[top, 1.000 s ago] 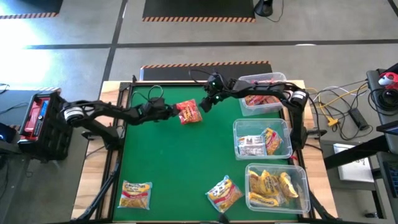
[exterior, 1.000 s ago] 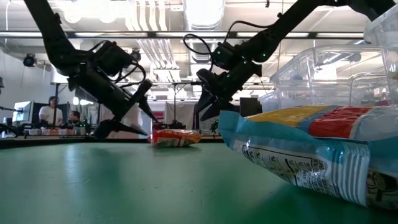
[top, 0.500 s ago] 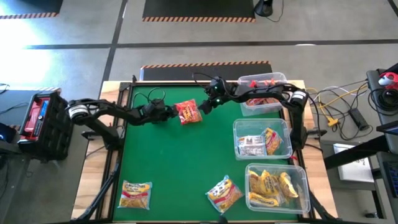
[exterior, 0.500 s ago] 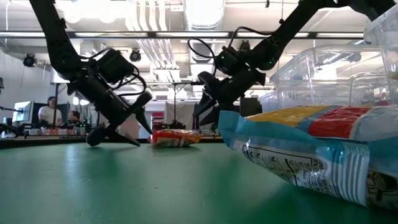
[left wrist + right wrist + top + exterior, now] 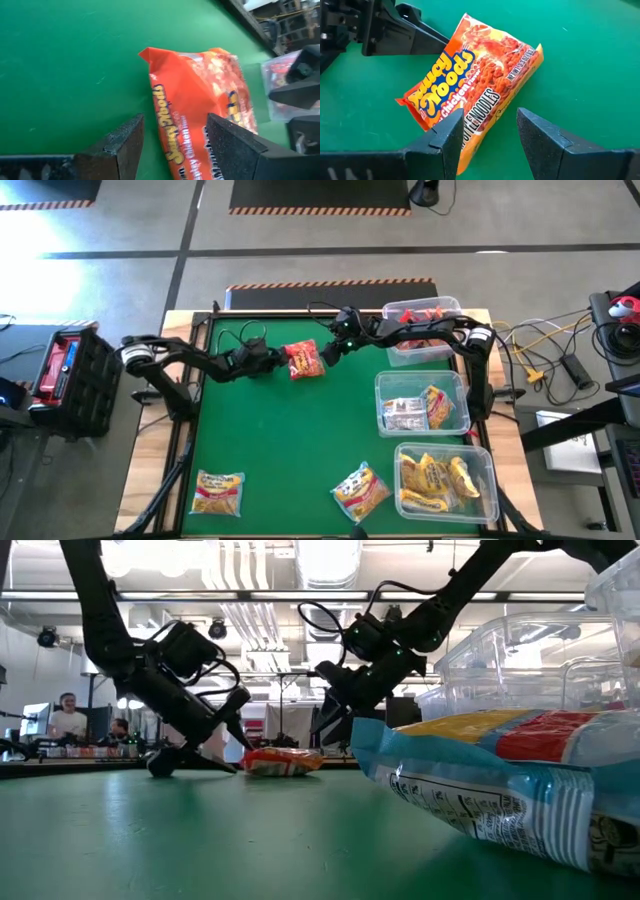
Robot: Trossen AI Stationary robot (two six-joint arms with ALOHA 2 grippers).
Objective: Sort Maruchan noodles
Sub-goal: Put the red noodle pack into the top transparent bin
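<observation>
Between the two grippers: a red noodle packet [image 5: 304, 360] lies flat on the green table [image 5: 270, 450], toward the far edge.
Left gripper [image 5: 277, 360]: low over the table, just beside the red packet's near-left edge; fingers [image 5: 117, 145] spread apart, holding nothing. In its wrist view one end of the packet [image 5: 200, 120] sits in the gap between the fingers, and whether they touch it cannot be told.
Right gripper [image 5: 330, 351]: on the opposite side of the red packet, raised a little above the table in the low view [image 5: 335, 725]; fingers [image 5: 542, 137] parted, empty, with the packet [image 5: 470, 105] just ahead of the tips.
Behind the right gripper, along its arm: a clear bin [image 5: 445, 308] with red packets inside.
Farther from both grippers, right side of the table: a middle bin [image 5: 380, 385] holding blue-and-white and yellow packets, and a nearest bin [image 5: 487, 460] holding yellow-orange packets.
Loose packets well apart from both grippers, near the table's front edge: a yellow packet [image 5: 219, 492] at the left, and a blue-and-white packet [image 5: 359, 491] just beside the nearest bin.
Low view foreground: a blue-and-white packet [image 5: 500, 800] fills the right side, with bins [image 5: 520, 665] behind it.
</observation>
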